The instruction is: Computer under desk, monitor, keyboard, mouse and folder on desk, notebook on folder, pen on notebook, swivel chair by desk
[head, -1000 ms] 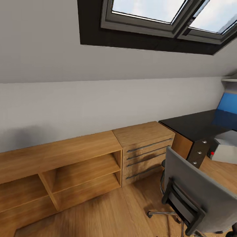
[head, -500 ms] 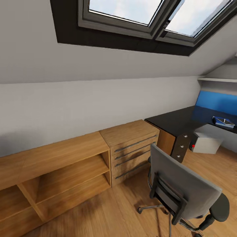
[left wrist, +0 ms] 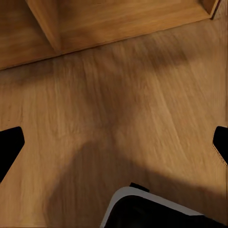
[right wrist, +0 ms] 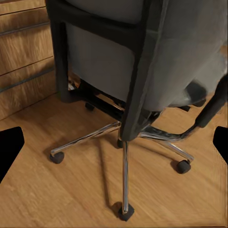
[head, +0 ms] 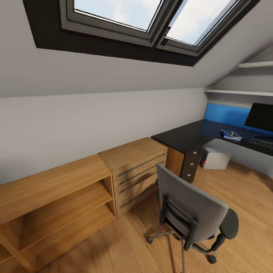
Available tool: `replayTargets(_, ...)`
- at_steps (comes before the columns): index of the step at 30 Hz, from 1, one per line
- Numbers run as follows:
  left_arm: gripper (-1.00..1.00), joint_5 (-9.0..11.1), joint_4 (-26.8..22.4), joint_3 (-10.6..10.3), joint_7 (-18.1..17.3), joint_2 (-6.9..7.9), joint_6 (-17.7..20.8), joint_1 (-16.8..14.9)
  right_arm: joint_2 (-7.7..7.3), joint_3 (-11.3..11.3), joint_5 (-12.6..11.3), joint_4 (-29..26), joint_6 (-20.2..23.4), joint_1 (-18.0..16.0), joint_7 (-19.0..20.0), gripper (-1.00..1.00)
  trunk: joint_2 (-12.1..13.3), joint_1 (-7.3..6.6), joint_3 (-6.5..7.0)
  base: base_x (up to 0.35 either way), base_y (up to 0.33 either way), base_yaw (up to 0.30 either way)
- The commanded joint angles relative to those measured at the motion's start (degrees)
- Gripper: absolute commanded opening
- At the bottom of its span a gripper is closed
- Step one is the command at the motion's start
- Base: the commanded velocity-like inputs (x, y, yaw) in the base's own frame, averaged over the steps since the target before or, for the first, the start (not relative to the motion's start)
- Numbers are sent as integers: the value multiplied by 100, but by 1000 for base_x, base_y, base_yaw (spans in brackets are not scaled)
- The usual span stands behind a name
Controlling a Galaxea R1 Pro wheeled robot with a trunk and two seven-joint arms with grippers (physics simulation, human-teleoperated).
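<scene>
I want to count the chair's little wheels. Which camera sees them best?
The right wrist view: the swivel chair shows its chrome legs and black wheels close up. The head view shows the whole chair from behind, its wheels small. The left wrist view looks at wooden floor.

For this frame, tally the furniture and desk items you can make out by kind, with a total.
Swivel chair: 1
Desk: 1
Wooden drawer unit: 1
Open wooden shelf unit: 1
Monitor: 1
Keyboard: 1
Computer under the desk: 1
Blue item on the desk, folder or notebook, too small to tell: 1
Total: 8
</scene>
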Motion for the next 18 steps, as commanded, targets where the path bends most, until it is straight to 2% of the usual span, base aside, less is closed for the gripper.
replayTargets(1, 100, 15, -88, 2, 14, 1, 27, 4, -1, 49, -53, 3, -21, -6, -13, 100, -4, 1, -3, 0, 0, -275)
replayTargets(18, 100, -12, -235, 5, -8, 149, 96, 4, -1, 46, -53, 4, -21, -6, -13, 100, -4, 1, 40, 0, 0, -275)
